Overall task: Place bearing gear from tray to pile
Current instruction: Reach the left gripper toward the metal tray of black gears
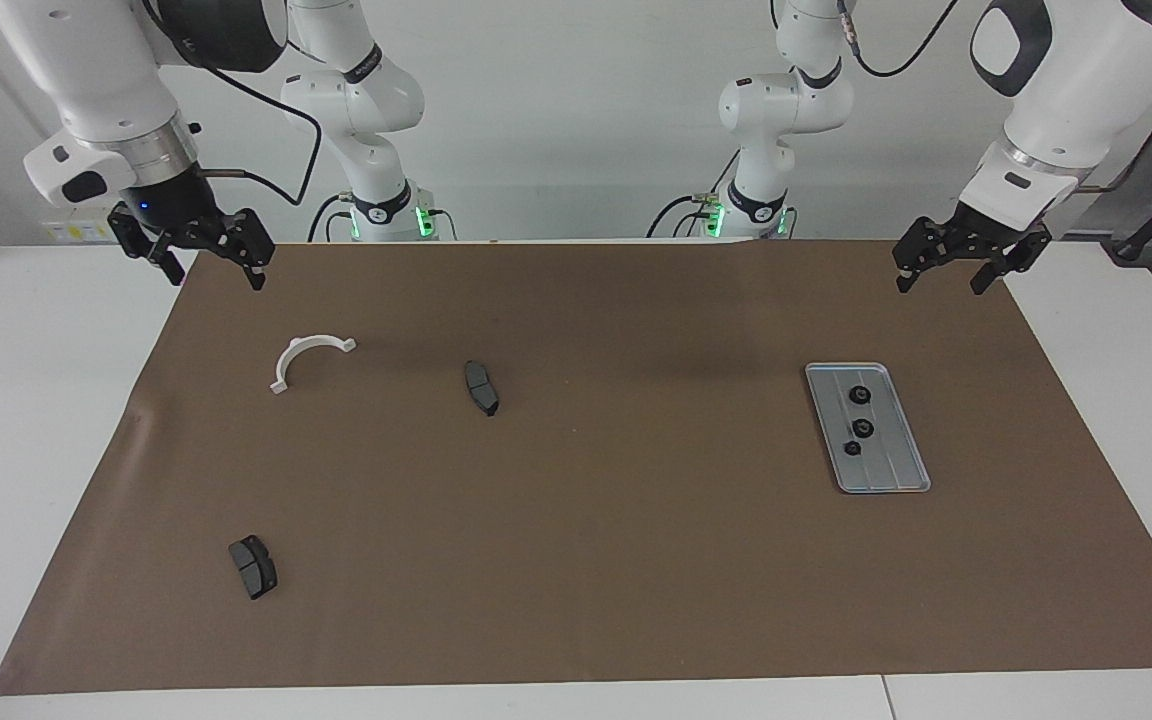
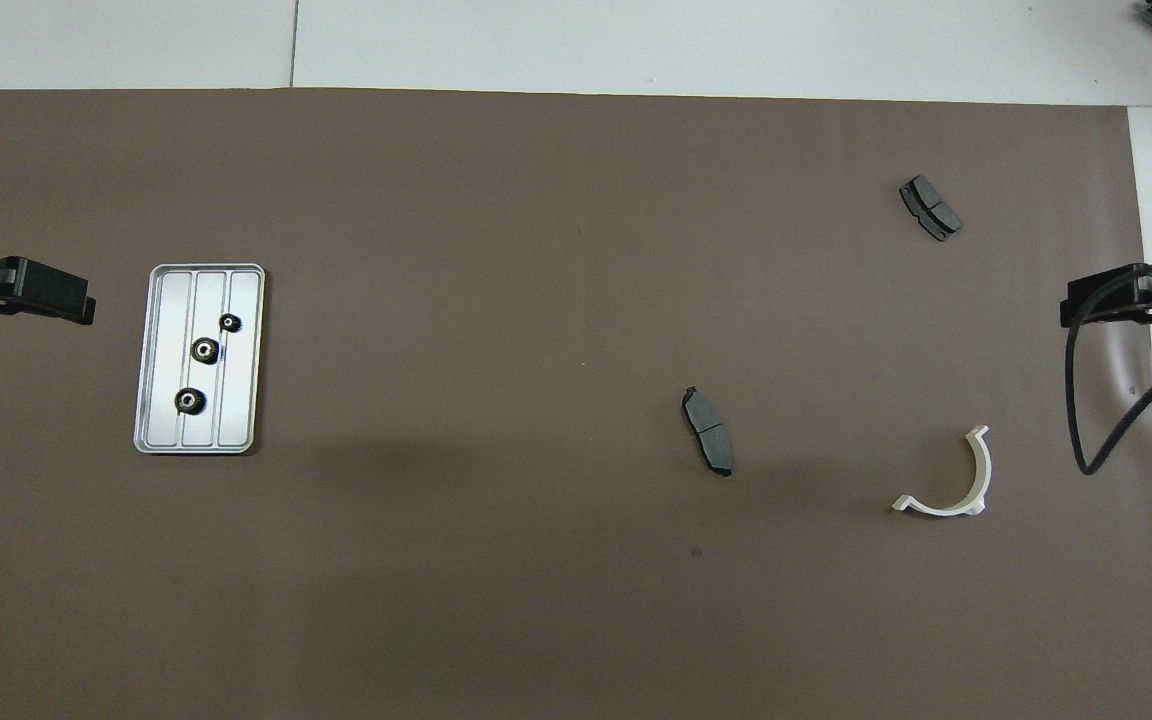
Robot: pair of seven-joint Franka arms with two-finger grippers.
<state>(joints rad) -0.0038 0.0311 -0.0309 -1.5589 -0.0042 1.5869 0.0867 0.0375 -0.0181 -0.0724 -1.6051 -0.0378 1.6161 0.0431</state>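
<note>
1. Brown paper mat (image 1: 596, 560) covers the white table (image 1: 26, 420); we see a plain pale wall above it in the facing view.
2. We mark the tray (image 1: 911, 470), silver-grey and ridged, toward the left arm's end of the table; in the overhead view it lies at about 9 o'clock from the mat's centre (image 2: 161, 430).
3. We count three small black bearing gears (image 1: 863, 428) in the tray, in a loose row along its length (image 2: 204, 350).
4. We take the pile as three scattered parts toward the right arm's end: a white half-ring bracket (image 1: 298, 355) (image 2: 971, 480), a dark brake pad (image 1: 482, 388) nearer mid-table (image 2: 708, 430), and a second brake pad (image 1: 253, 566) farther from the robots (image 2: 931, 208). All lie well apart.
5. Left gripper (image 1: 943, 278) hangs over the mat's edge, at about 1 o'clock from the tray in the facing view; its fingers stand wide and hold nothing (image 2: 86, 305).
6. Right gripper (image 1: 216, 275) hangs over the mat's edge near the bracket, fingers wide apart, holding nothing (image 2: 1071, 310).
</note>
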